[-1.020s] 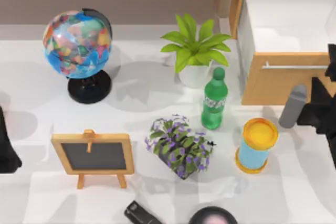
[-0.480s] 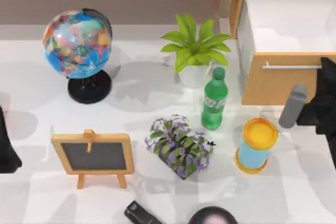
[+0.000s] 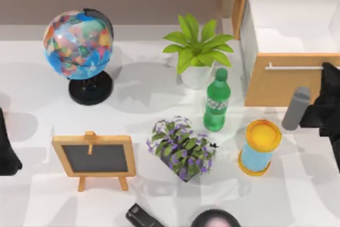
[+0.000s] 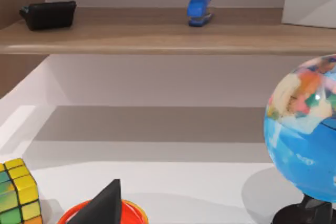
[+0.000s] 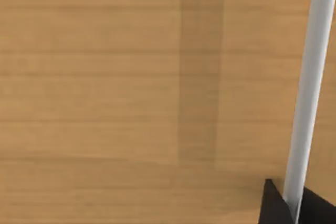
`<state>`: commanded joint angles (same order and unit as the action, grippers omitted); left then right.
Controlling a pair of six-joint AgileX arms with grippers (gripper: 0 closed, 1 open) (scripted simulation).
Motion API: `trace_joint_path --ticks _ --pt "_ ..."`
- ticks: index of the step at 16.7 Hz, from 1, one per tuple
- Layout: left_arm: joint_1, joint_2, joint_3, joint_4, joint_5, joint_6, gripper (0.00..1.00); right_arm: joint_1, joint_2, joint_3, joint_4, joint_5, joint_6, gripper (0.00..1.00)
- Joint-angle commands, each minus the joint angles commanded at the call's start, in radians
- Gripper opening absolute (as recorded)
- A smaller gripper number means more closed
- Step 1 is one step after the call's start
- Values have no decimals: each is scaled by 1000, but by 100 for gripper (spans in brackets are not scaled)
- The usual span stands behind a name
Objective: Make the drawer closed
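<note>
One large box drawer with a light tan wooden front panel, thin silver bar handle and white inner walls stands pulled well out at the far right of the white table, its open cavity showing from above. It looks rigid and fairly heavy, and should slide straight back on its runners if pressed squarely; the flat, hard front panel is the place to push, near its middle to avoid skewing, while the slim, smooth bar would serve for gripping rather than pushing. My right gripper sits at the right end of that panel, against the handle; in the right wrist view dark fingertips flank the bar, but I cannot tell how far apart they stand. My left arm is parked at the table's left edge.
</note>
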<state>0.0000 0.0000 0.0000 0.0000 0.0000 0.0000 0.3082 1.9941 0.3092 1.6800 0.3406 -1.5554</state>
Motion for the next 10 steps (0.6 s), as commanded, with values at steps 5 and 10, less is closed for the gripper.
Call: trace_joint_path --ticks 5,10 --pt "0 0 0 0 0 0 100 -9 -14 36 25 -32 8 0" --pt "0 0 0 0 0 0 100 -25 -25 209 87 -141 0 0"
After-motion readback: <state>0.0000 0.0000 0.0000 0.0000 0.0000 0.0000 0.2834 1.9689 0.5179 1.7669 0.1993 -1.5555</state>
